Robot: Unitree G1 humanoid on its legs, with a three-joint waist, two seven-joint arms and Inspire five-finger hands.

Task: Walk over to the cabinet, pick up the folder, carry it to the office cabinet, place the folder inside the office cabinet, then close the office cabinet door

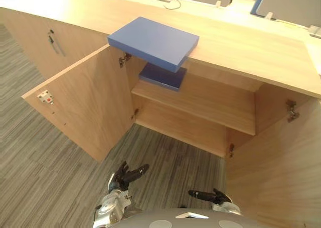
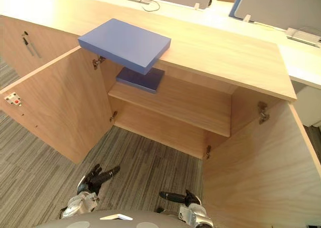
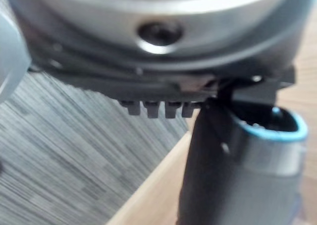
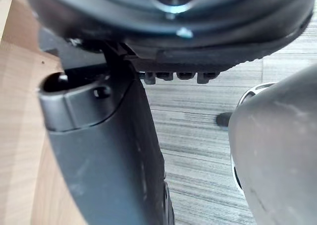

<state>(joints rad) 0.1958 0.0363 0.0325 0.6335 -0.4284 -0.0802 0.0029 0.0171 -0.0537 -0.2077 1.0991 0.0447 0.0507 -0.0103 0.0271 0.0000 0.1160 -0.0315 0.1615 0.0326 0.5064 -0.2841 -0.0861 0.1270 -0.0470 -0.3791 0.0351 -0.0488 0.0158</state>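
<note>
1. Folder (image 1: 153,41): a blue, thick, flat-sided block in the upper centre of the frame. It lies on the cabinet's top surface (image 1: 241,42), with its near corner jutting past the front edge above the open compartment.
2. Cabinet: both doors stand open, the left door (image 1: 85,102) swung toward the lower left and the right door (image 1: 281,162) filling the lower right. The shelf (image 1: 210,105) crosses the interior at mid-frame.
3. Second blue item (image 1: 163,76): flat and darker, lying on the shelf's left end directly beneath the jutting folder.
4. Left hand (image 1: 125,175): bottom centre-left, low over the carpet (image 1: 50,178). Its fingers are extended and released, holding nothing, well apart from the folder.
5. Right hand (image 1: 210,195): bottom centre-right, fingers likewise straight and empty.
6. Handling (judgement): the folder looks stiff and box-like, so it should keep its shape when lifted by one side. It is probably of moderate weight, and its smooth cover may slide on the wood.
7. Hold (judgement): the overhanging corner is the natural place, with fingers beneath and thumb on top. For a steadier carry, use one hand on each of two opposite edges.
8. Stage (judgement): the folder is not yet taken up.
</note>
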